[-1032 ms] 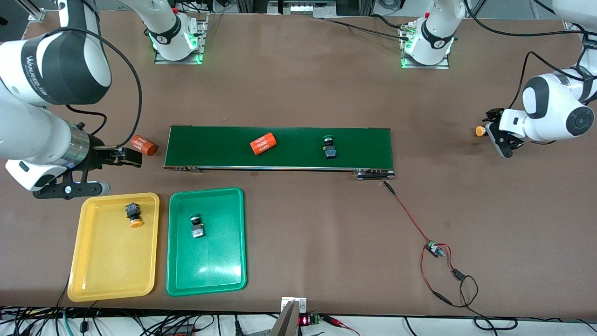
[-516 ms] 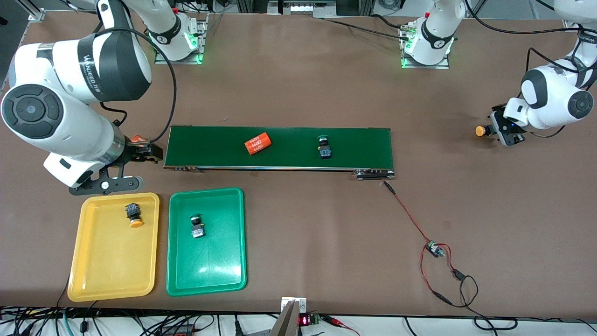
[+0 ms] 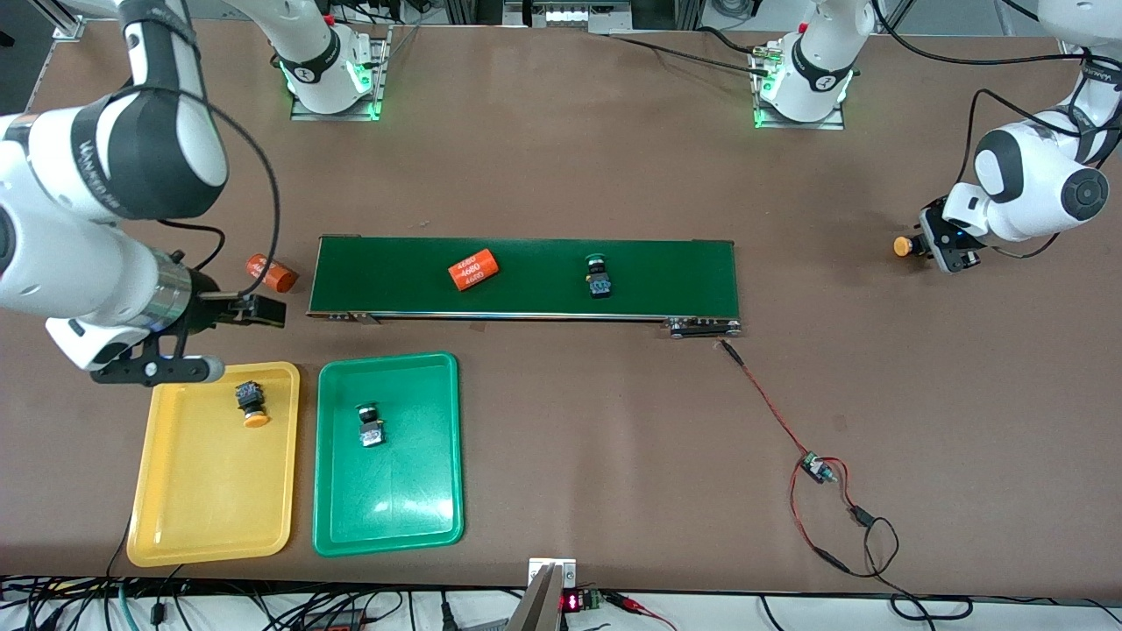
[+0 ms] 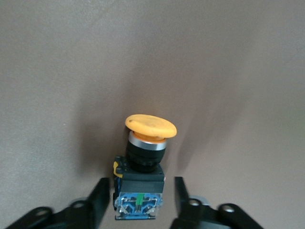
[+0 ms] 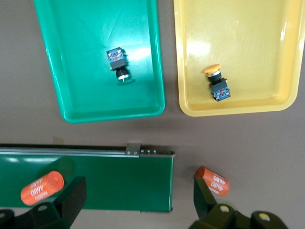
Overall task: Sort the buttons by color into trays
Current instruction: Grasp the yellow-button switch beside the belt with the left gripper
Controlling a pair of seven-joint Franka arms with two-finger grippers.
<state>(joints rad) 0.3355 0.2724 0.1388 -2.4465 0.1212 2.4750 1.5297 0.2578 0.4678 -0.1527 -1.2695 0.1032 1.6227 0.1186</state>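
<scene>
**Desk:** Where were your two end effectors at that point?

**Operator:** My left end effector (image 4: 138, 191) was down at the bench (image 3: 570, 175), out at the left arm's end and well apart from the belt (image 3: 684, 272). Its fingers (image 4: 99, 200) straddled the black-and-blue body of the loose yellow-capped button (image 4: 143, 162). I saw a sliver of gap on each side, so the jaws were narrow but not clamped. That button lay on its side on the bench, cap pointing away from the wrist.

**Desk:** And the right one?

**Operator:** My right end effector (image 3: 263, 311) hung with its jaws wide and nothing between them. It was over the bench by the belt's end on the right arm's side, above the strip between the belt and the yellow tray (image 3: 175, 526).

**Desk:** How did the sorting stand?

**Operator:** One orange-capped button (image 3: 252, 403) lay in the yellow tray, near the edge closest to the belt. The tray button with the green cap (image 3: 371, 427) lay in the green tray (image 3: 394, 517), just beside the yellow one. A green-capped button (image 3: 599, 279) sat on the belt around its middle.

**Desk:** Anything else?

**Operator:** An orange cylinder (image 3: 473, 270) lay on the belt, toward the right arm's end from that button. A second cylinder (image 3: 270, 272) lay on the bench just off that end of the belt.
</scene>
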